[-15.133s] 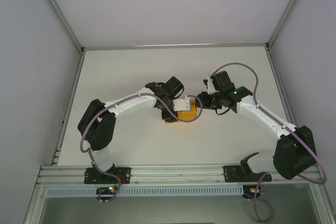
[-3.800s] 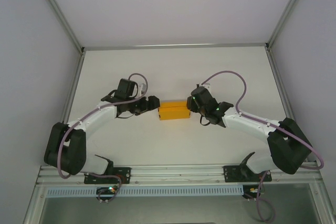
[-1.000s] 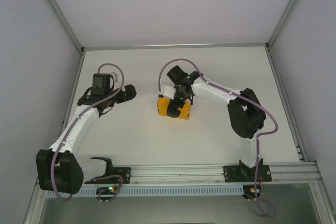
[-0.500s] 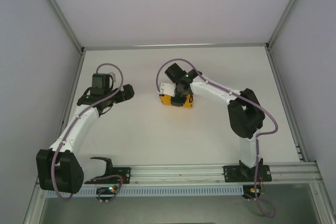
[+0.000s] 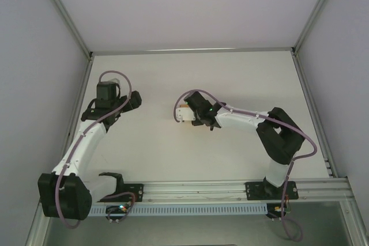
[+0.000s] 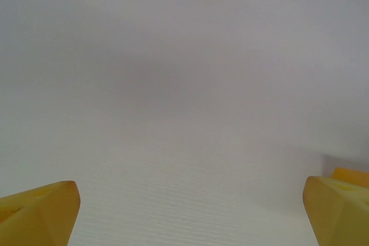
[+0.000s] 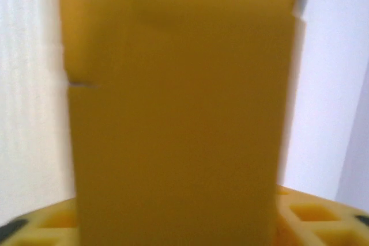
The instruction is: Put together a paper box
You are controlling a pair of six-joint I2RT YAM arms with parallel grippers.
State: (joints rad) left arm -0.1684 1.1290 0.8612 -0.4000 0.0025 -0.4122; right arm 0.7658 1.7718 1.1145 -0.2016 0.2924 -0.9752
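From above: find the left pincer [image 5: 134, 101] out over the white table [image 5: 242, 79], spread wide, gripping nothing. Find the right pincer [image 5: 185, 118] well apart from it, off to its right, nearer the table's middle. Can make out the paper box [image 5: 188, 123] just under that right pincer's tip, as a thin orange sliver below the black wrist. Cannot tell from up here whether pinched or merely touched.

Through the left wrist: see two yellow fingertips [image 6: 37, 214] at the bottom corners, far apart, with plain white table between and ahead of them.

Through the right wrist: see the box's orange-yellow card close up and blurred, standing upright straight ahead of the pincer and covering the space between its yellow latticed pads [image 7: 323, 223]. Can pick out a small slit in the card's left edge and a dark ribbed strip along its top. Cannot tell whether the pads press on the card or stand loose beside it.
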